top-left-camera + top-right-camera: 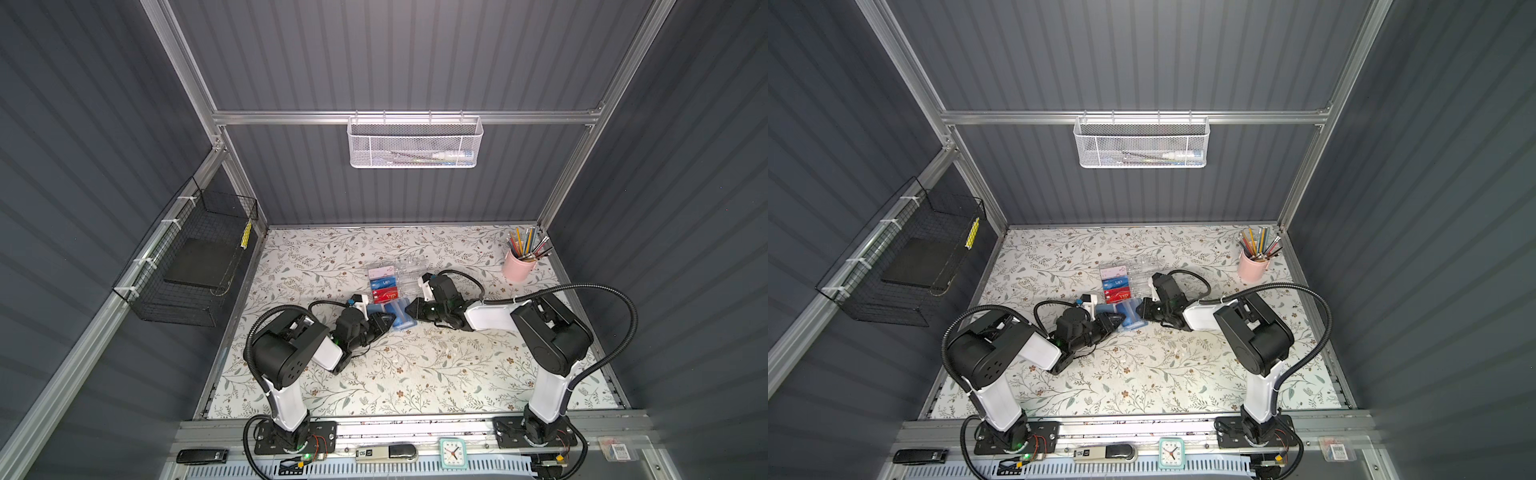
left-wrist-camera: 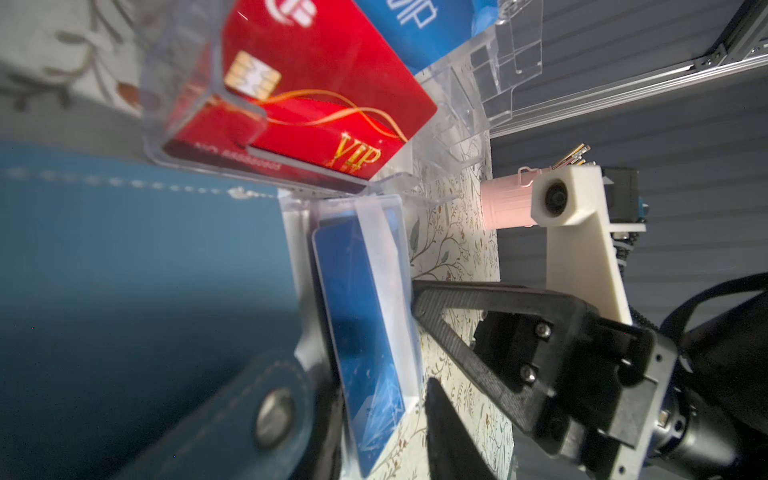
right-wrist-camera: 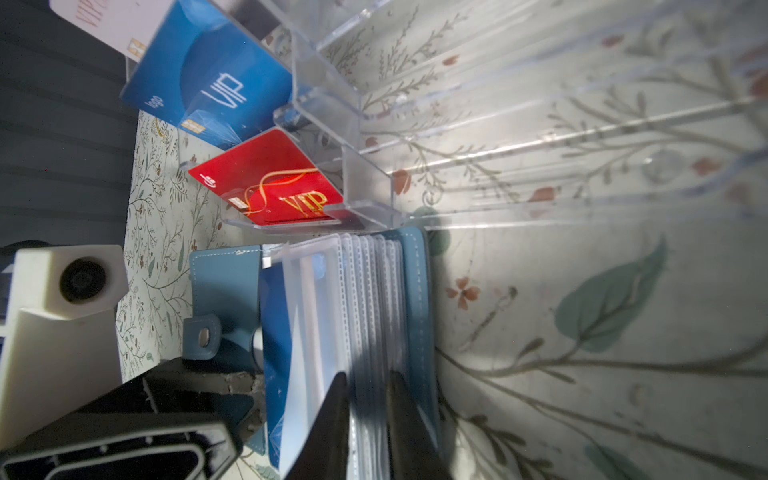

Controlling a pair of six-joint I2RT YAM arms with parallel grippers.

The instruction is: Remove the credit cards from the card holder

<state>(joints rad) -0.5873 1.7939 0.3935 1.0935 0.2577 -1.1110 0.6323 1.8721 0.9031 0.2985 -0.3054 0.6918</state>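
The slate-blue card holder (image 1: 400, 318) (image 1: 1130, 319) lies open mid-table, its clear sleeves fanned upright (image 3: 374, 282). A bright blue credit card (image 2: 357, 311) (image 3: 276, 332) stands in the outermost sleeve, beside the snap tab (image 2: 274, 415). My left gripper (image 1: 388, 323) (image 1: 1120, 321) (image 2: 380, 399) is open, with one finger on each side of that card and sleeve. My right gripper (image 1: 409, 309) (image 1: 1140, 309) (image 3: 368, 399) comes from the opposite side and is shut on a bundle of the other sleeves. Its finger (image 2: 478, 299) touches the sleeve edge.
A clear acrylic box (image 1: 409, 270) (image 3: 324, 83) stands just behind the holder. It holds a red VIP card (image 1: 390, 296) (image 2: 316, 91), a blue VIP card (image 1: 384, 283) (image 3: 208, 83) and a pink-white card (image 1: 380, 272). A pink pencil cup (image 1: 517, 266) stands at the back right.
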